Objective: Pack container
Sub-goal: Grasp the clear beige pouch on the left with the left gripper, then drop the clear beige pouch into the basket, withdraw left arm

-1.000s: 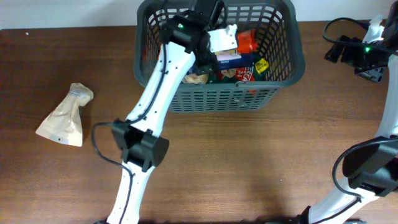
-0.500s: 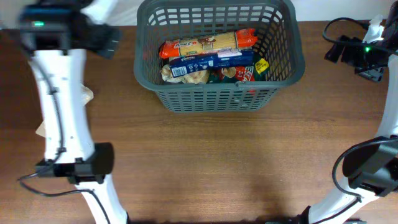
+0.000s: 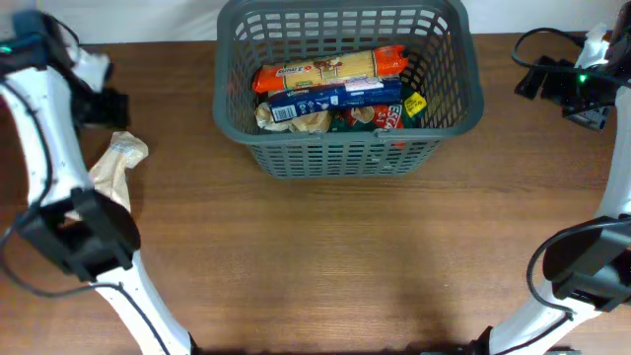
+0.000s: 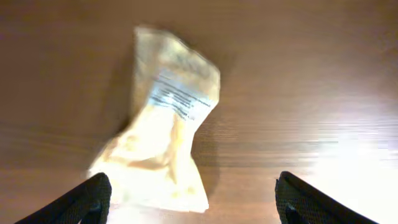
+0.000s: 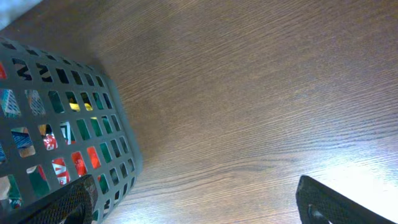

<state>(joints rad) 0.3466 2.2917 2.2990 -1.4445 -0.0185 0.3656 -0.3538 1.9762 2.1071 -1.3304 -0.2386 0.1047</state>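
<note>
The dark grey lattice basket (image 3: 446, 116) stands at the back middle of the table. It holds an orange pasta packet (image 3: 330, 67), a blue packet (image 3: 335, 97) and other packets below. A crumpled tan packet (image 3: 116, 158) lies on the table at the far left, and it also shows in the left wrist view (image 4: 165, 134). My left gripper (image 3: 102, 102) hovers above that packet, open and empty, with its fingers (image 4: 93, 198) apart from it. My right gripper (image 3: 554, 81) is open and empty at the far right, with the basket's side (image 5: 56, 143) to its left.
The wooden table's back edge runs just behind the basket. Cables (image 3: 540, 41) trail near the right arm at the back right corner. My left arm's base link (image 3: 74, 237) stands over the table's left part.
My left arm left the basket and swung to the far left, over the tan packet. The orange and blue packets now lie uncovered in the basket. The right arm has not moved.
</note>
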